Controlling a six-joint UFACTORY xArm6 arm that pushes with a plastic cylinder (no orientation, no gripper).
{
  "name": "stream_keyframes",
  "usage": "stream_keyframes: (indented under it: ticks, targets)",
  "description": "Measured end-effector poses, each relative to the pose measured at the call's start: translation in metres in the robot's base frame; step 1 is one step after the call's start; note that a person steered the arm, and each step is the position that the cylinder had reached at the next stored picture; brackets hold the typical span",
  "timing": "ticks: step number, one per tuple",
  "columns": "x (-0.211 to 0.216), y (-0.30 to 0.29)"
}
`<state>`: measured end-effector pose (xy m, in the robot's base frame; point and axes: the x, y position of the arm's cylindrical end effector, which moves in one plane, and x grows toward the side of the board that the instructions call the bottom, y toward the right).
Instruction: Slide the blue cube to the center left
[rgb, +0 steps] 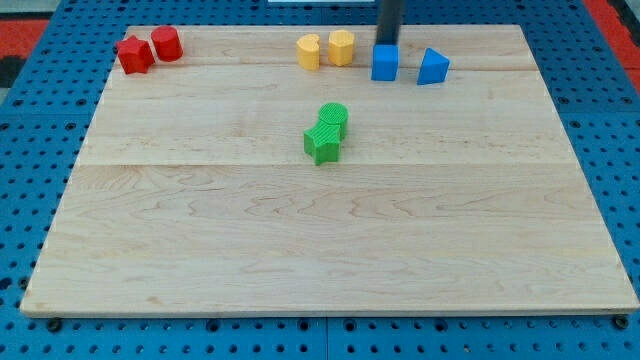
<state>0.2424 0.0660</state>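
One blue cube (384, 62), my tip (387, 43) touching behind

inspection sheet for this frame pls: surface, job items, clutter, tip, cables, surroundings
Surface: pale wooden board, flat, seams running across it.
Job's things: blue cube near the view's top, right of centre; far from the centre left.
Clutter: blue triangular block just right of the cube, apart from it; two yellow blocks side by side to its left; two red blocks at the top left corner; two green blocks touching near the board's middle.
Grippers: none; my tip sits just behind the cube's top edge; contact cannot be told.
Cables: nothing seen.
Surroundings: blue perforated base around the board, red mat at the top corners.
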Motion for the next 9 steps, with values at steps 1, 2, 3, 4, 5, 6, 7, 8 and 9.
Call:
stream_keyframes:
  ticks: [1,2,3,4,5,6,7,8,9]
  targets:
    - [0.037,-0.040]
    - [0.020,-0.012]
    - [-0.002,0.029]
    - [0.029,0.051]
    - [0.047,0.071]
    - [0.080,0.117]
    - [0.102,0.091]
    - [0.058,0.046]
    - [0.035,0.012]
